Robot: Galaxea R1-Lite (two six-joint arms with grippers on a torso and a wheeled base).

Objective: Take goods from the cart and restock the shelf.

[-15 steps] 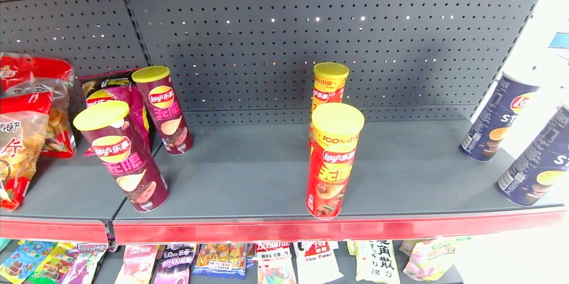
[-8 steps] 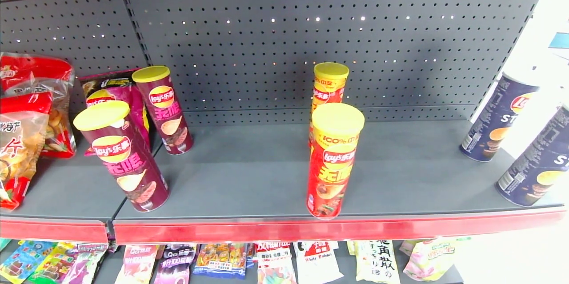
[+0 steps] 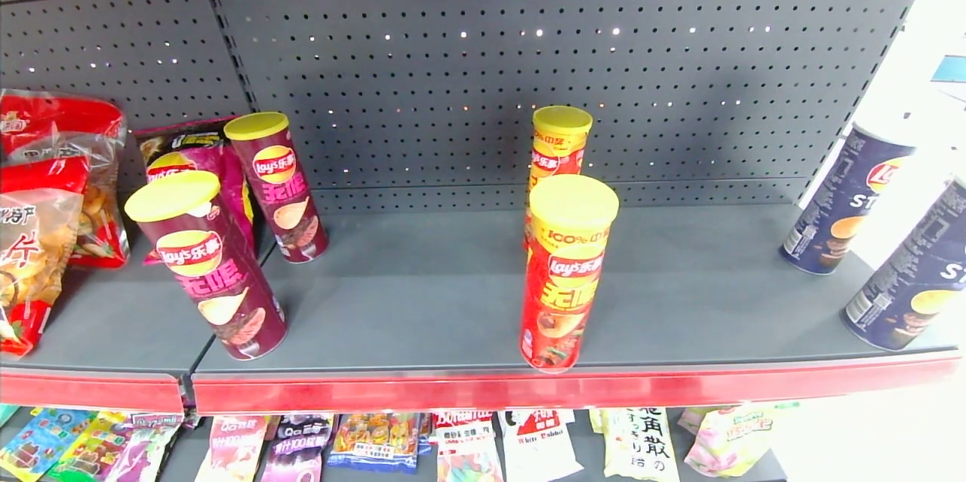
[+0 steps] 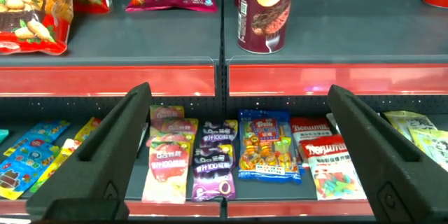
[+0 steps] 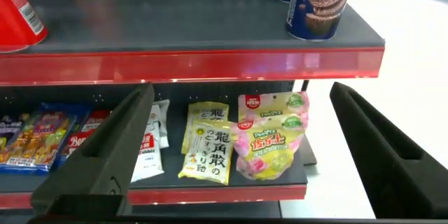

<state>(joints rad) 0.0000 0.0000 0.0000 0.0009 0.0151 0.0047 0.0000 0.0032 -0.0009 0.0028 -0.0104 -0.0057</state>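
Head view shows the shelf [image 3: 423, 293], a dark grey deck with a red front edge [image 3: 528, 391] and a pegboard back [image 3: 490, 90]. Six tall chip cans stand upright on it. The front maroon can [image 3: 207, 267] and rear maroon can [image 3: 278, 184], both with yellow lids, stand at the left. The front red can [image 3: 566, 274] stands close to the edge in the middle, with the rear red can [image 3: 558, 139] right behind it. The front navy can [image 3: 909, 271] and rear navy can [image 3: 845, 199] stand at the right end.

Bare deck lies between the maroon and red cans, and again between the red and navy ones. Snack bags [image 3: 45, 203] crowd the far left.

The front red can hides the lower half of the rear one. A purple bag [image 3: 189, 158] is partly covered by the maroon cans. Bright light washes out the tops of the navy cans, and the front one is cut off at the picture's right side. Candy packets [image 3: 468, 444] on the tier below show only their upper parts.

In the left wrist view, the left gripper [image 4: 238, 94] is spread wide with nothing in it, level with the red edge below the front maroon can. In the right wrist view, the right gripper [image 5: 241, 87] is equally wide and bare, near the shelf's right corner by the front navy can.
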